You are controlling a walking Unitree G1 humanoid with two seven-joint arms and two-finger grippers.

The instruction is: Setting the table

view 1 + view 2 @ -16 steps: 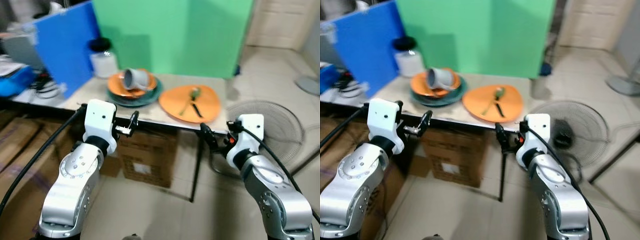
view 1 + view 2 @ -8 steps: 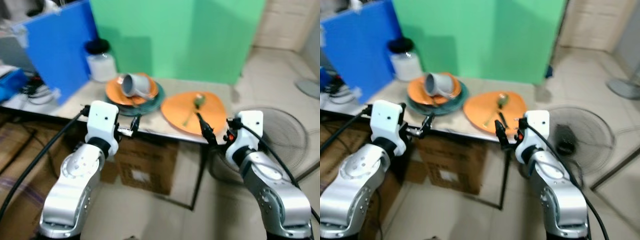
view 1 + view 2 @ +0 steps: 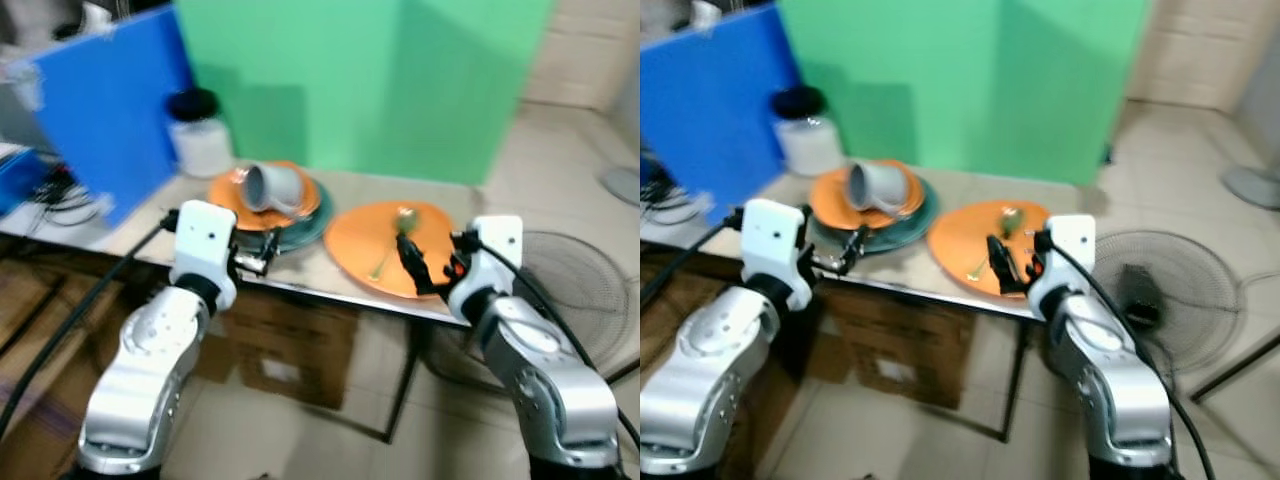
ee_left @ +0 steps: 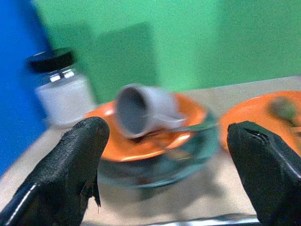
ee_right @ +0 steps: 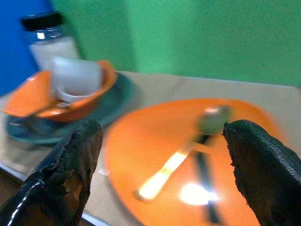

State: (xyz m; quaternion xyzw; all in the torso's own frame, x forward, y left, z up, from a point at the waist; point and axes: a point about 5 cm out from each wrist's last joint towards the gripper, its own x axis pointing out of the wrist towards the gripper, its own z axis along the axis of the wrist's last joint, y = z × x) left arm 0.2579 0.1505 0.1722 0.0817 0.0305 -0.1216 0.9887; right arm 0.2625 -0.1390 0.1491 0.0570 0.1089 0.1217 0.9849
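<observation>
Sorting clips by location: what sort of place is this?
Probably a makeshift indoor test room: a folding table before green and blue backdrop boards, cardboard boxes beneath, a floor fan on tile.

The cup [image 3: 274, 187] is grey, the bowl [image 3: 300, 203] and big plate [image 3: 366, 240] are orange, the plate underneath [image 3: 308, 225] is dark green, the jar [image 3: 200, 136] white with a black lid

Green backdrop [image 3: 400, 90], tiled floor [image 3: 560, 140], seemingly a fan [image 3: 570, 290].

Head stereo pair looks forward and down at the table [image 3: 300, 275]. Both wrist views face it closely from its near edge, sharing the orange plate [image 5: 188, 155].
</observation>
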